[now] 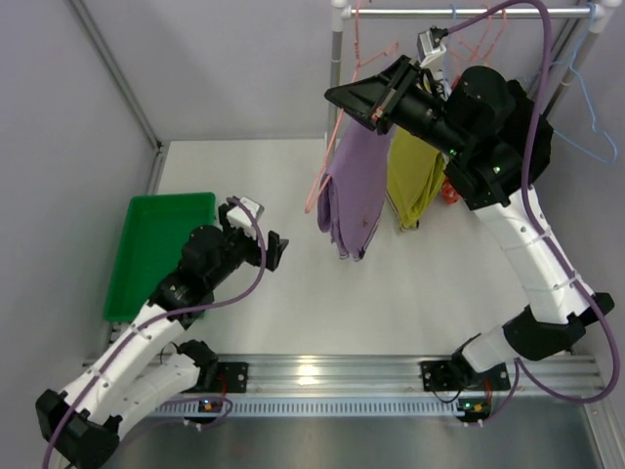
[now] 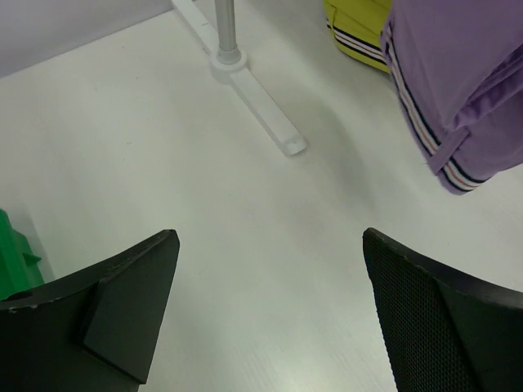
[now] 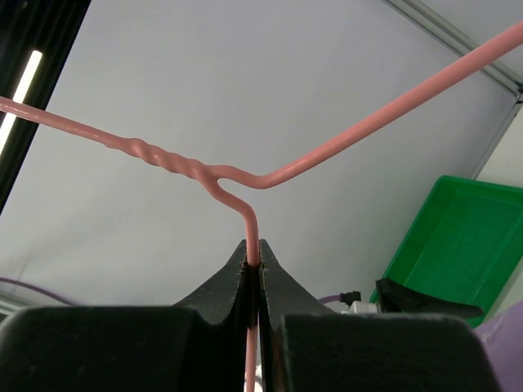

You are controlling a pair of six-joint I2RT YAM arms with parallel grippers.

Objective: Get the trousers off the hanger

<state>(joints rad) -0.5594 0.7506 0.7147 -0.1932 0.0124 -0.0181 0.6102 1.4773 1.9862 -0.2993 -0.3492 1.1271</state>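
Trousers (image 1: 352, 191) are seen draped over the pink hanger (image 3: 343, 151), hung long below the rack rail (image 1: 469, 12). One arm of the hanger is pinched between the right fingers (image 3: 233, 282), which are pressed tight on it. A yellow garment (image 1: 415, 176) is hung just beside. Left fingers (image 2: 122, 302) are held spread, well above the bench (image 1: 293, 293), apart from the trousers, near a green tray (image 1: 156, 244).
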